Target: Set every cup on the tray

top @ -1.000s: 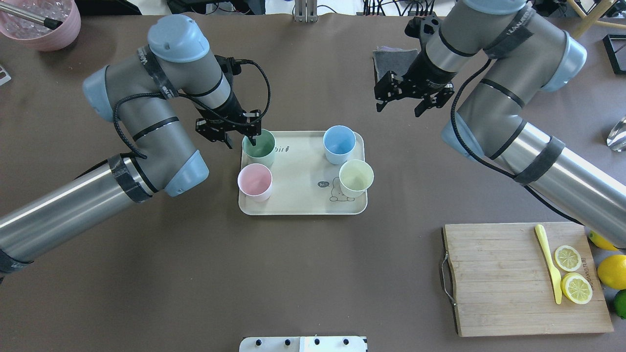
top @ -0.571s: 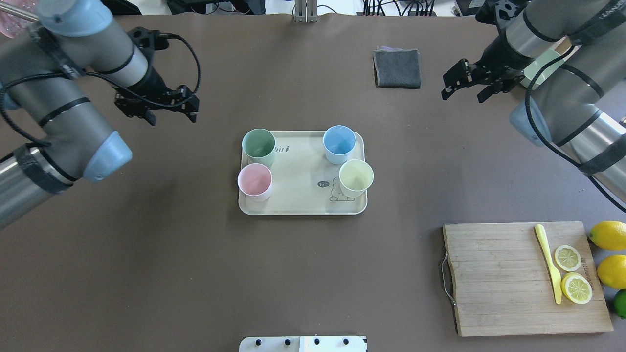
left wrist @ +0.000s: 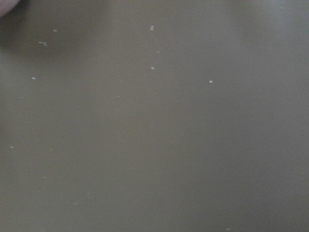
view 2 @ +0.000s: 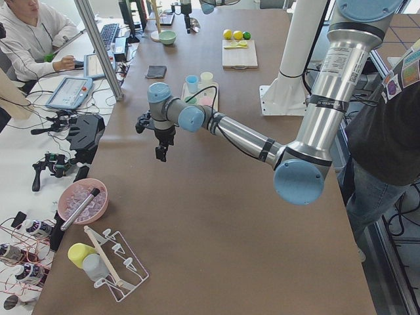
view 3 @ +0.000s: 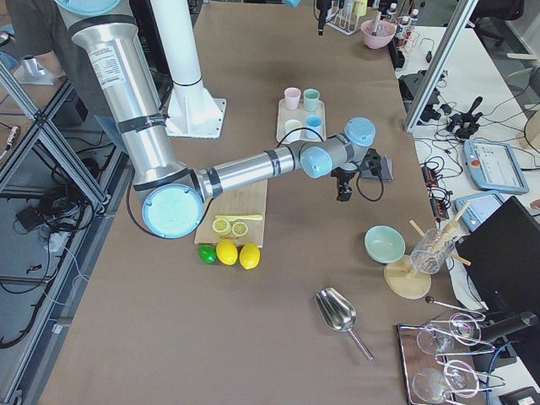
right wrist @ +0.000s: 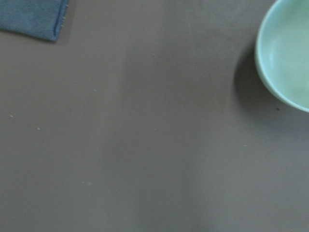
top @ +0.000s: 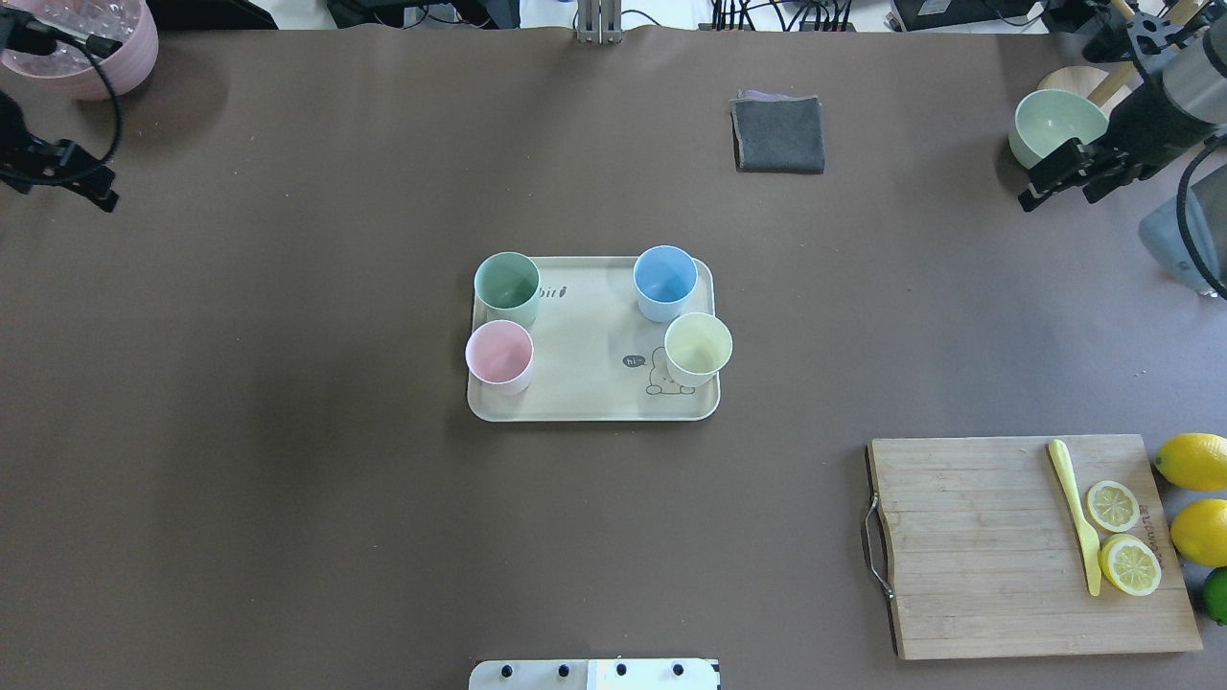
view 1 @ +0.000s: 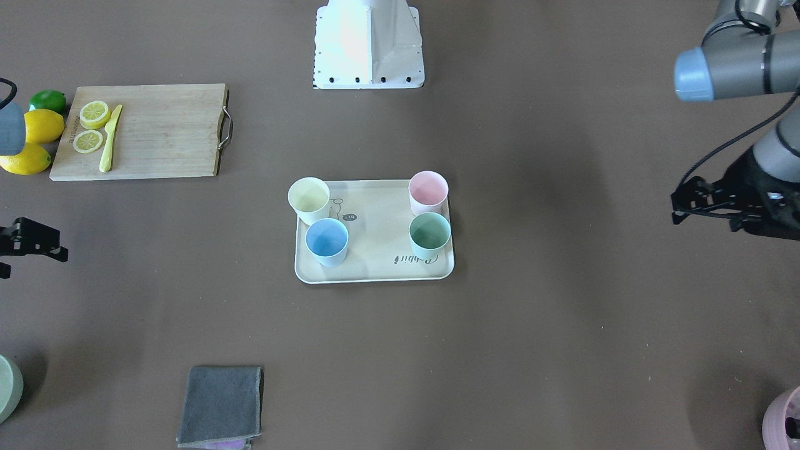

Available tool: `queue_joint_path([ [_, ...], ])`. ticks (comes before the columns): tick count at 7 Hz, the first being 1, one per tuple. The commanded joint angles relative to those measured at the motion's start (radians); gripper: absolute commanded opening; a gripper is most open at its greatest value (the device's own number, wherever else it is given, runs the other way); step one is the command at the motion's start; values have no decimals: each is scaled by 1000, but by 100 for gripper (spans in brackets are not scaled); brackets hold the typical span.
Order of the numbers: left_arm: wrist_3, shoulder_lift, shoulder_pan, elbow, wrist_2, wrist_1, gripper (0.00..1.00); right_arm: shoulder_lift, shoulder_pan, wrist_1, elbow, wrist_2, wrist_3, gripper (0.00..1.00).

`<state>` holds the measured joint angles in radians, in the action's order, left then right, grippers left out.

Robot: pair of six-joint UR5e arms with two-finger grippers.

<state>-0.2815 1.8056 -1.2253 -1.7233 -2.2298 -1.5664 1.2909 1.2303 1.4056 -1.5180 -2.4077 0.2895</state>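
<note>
Four cups stand upright on the tray (top: 585, 388), mid-bench: mint green cup (top: 506, 286) and blue cup (top: 664, 280) in the tray corners farther from the robot, pink cup (top: 498, 355) and yellow cup (top: 698, 347) in the nearer corners, each apart from the others. Left gripper (view 1: 706, 219) hangs over bare bench near the left end, fingers spread, nothing held. Right gripper (top: 1059, 192) at the right end, just beside a pale green bowl (top: 1054, 120), jaws apart, empty. Both well apart from the tray.
</note>
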Motion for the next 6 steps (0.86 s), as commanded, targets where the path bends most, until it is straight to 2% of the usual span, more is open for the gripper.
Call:
queue_joint_path([
  [1,175,-127,-109,-1,-74,-15,98,41,85,4,63,1,-160,100],
  [3,197,-189,-173,-2,-74,-37,98,41,126,4,110,-1,-216,100],
  [6,189,-215,-180,1,-73,-37,98,39,135,18,111,10,-216,100],
])
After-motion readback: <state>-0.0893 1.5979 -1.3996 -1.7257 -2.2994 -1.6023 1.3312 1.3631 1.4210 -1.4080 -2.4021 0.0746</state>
